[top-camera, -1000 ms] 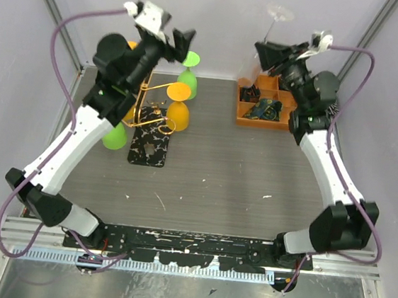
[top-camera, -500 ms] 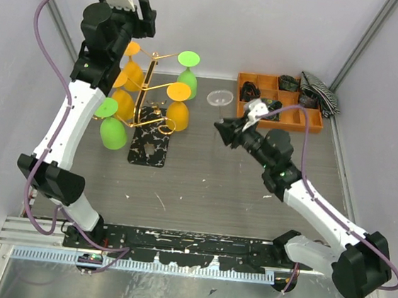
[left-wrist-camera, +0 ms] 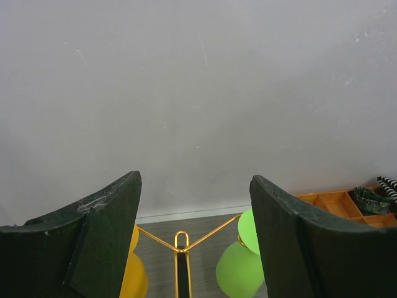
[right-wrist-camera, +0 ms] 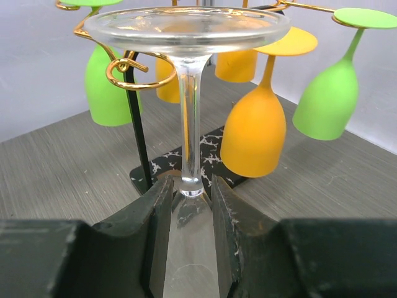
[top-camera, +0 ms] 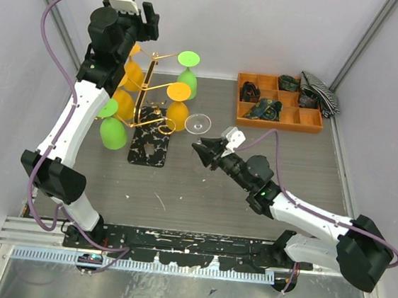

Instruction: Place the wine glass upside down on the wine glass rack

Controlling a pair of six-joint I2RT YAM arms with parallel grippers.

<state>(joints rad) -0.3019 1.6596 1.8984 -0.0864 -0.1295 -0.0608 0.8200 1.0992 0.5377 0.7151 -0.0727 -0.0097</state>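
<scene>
wine glass (top-camera: 197, 124) foot-up at the rack's right side, not yet hooked

held by the right gripper (top-camera: 204, 149), jaws drawn in narrow on the clear bowl just under the stem. long axis upright, across the level fingers: bowl hanging below them, stem and round foot straight up above. already inverted, then, and carried by the right arm, the nearer one by far.

wine glass rack (top-camera: 149, 151) to the left of the fingertips, the way the fingers point. judged target: the seemingly free scroll end (right-wrist-camera: 124, 68), beyond the stem and apparently a little under foot level. likely calls for a push leftward, stem into the hook, foot riding over the wire. risk: a knock against the orange glass (right-wrist-camera: 254, 133) hanging just to the far side of that path.

left gripper (left-wrist-camera: 195, 239) spread wide and empty, raised over the rack's far-left part, well apart from the glass.

top view: layout only, foot just beside the gold arms, no reading of height. right wrist view: gap between stem and hook, foot against scroll level. left wrist view: rack top, a green glass (left-wrist-camera: 239, 270), wall; no clear glass at all.
</scene>
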